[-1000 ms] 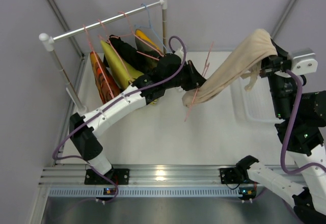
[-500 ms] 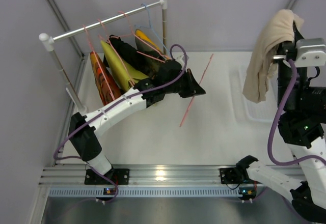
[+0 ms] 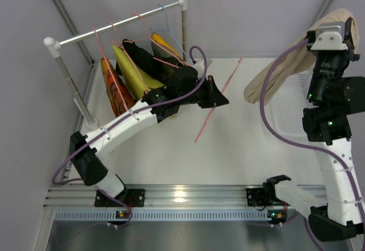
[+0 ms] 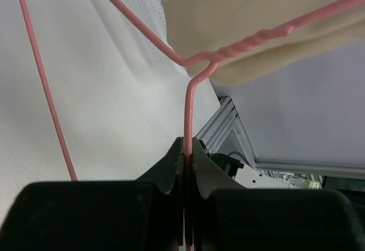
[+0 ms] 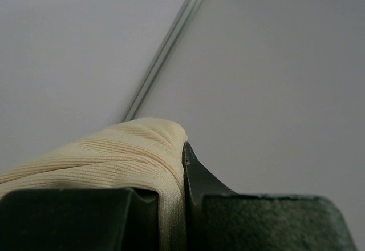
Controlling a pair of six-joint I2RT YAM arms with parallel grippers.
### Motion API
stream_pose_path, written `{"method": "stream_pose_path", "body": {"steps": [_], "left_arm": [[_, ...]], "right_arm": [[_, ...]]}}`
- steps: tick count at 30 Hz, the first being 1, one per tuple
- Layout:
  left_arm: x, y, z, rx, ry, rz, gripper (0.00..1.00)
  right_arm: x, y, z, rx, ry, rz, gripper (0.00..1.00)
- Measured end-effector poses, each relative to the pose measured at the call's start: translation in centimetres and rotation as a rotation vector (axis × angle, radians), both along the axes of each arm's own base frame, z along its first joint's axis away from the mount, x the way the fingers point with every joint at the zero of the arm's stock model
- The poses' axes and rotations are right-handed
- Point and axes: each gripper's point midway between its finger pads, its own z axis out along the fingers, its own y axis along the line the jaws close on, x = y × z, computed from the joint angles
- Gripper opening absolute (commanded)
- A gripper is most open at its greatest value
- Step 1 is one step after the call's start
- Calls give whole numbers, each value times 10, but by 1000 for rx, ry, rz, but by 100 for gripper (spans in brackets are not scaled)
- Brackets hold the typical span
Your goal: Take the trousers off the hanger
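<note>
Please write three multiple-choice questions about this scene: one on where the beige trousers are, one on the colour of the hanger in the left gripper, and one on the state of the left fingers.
1. Where are the beige trousers?
A. on the rail
B. hanging from the right gripper
C. flat on the table

2. What colour is the hanger that the left gripper holds?
A. blue
B. white
C. pink

3. How are the left fingers?
A. shut on the hanger's wire
B. wide open
C. shut on cloth

Answers:
1 B, the cloth is pinched between the right fingers and hangs down from them.
2 C, the wire is pink in both views.
3 A, the left wrist view shows the wire clamped between them.
</note>
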Motion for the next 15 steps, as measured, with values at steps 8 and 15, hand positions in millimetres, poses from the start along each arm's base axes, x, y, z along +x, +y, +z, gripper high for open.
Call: {"method": "stream_pose_path", "body": {"steps": [8, 15], "left_arm": [[-1, 3, 6, 8, -52, -3, 0], [4, 4, 8, 17, -100, 2, 0]], "right_arm": [[48, -53, -27, -31, 109, -137, 0], [82, -94, -58, -56, 223, -223, 0]]}}
